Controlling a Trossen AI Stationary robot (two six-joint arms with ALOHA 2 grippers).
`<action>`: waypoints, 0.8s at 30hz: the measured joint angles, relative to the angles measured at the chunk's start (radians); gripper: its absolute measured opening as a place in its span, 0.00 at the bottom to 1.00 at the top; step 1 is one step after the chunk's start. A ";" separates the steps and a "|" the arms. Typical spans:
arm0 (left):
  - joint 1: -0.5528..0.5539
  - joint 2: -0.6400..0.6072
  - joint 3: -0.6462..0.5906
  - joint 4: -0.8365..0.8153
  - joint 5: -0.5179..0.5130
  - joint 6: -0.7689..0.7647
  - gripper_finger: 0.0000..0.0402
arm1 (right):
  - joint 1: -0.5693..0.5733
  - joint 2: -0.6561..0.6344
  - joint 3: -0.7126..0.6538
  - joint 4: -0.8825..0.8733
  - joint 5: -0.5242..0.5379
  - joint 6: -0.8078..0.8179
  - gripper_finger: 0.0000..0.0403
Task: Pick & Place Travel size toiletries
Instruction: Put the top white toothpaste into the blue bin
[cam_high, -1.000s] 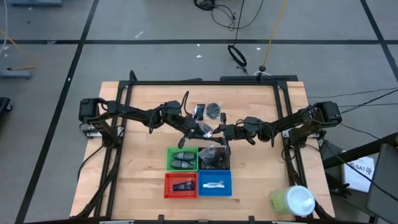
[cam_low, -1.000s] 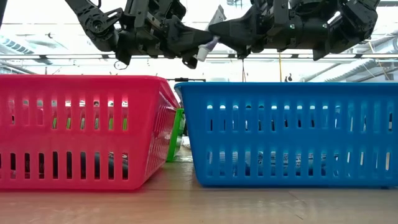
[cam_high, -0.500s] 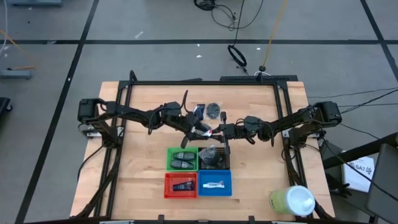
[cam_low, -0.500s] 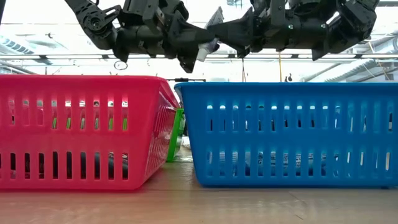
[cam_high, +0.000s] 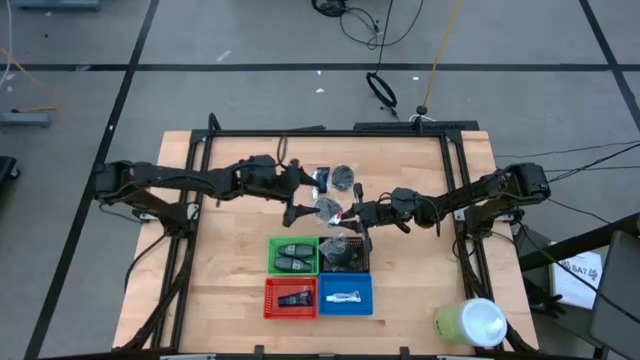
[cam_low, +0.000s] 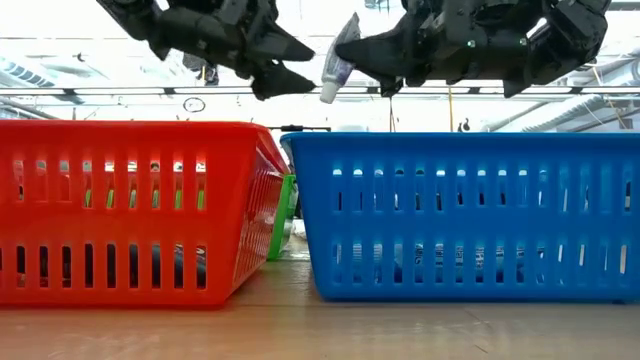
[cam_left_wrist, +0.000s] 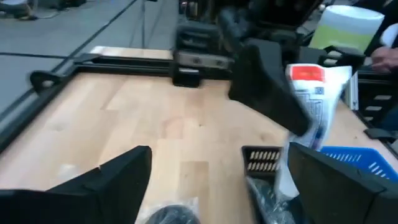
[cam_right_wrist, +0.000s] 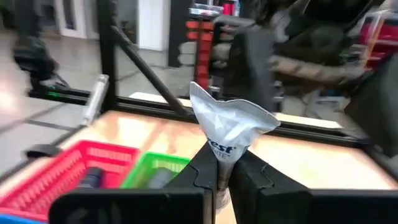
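A: Where is the white-and-blue tube (cam_right_wrist: 231, 127)?

B: Above the table behind the black tray (cam_high: 346, 256), pinched around its middle in our right gripper (cam_right_wrist: 222, 163). Our left gripper (cam_left_wrist: 214, 180) hangs spread wide beside it, holding nothing.

A: How do we expect it to handle?

B: Light, soft-walled, probably slick. We judge the flat crimp or the stiff cap end (cam_low: 328, 95) the safest hold.

Both arms are dark, jointed and slender, trailing black cables; the left end effector (cam_high: 303, 197) and right end effector (cam_high: 345, 214) carry matte black, wedge-shaped fingers (cam_left_wrist: 118, 180).
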 joint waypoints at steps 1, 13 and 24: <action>0.002 -0.020 0.000 -0.017 0.000 0.010 0.93 | 0.000 -0.001 0.000 0.000 -0.026 0.017 0.03; 0.115 -0.222 -0.179 -0.034 -0.065 0.005 0.93 | 0.072 -0.048 0.025 -0.065 -0.291 0.252 0.03; 0.174 -0.276 -0.246 -0.011 -0.102 -0.031 0.91 | 0.346 -0.020 0.310 -0.694 -0.068 0.136 0.03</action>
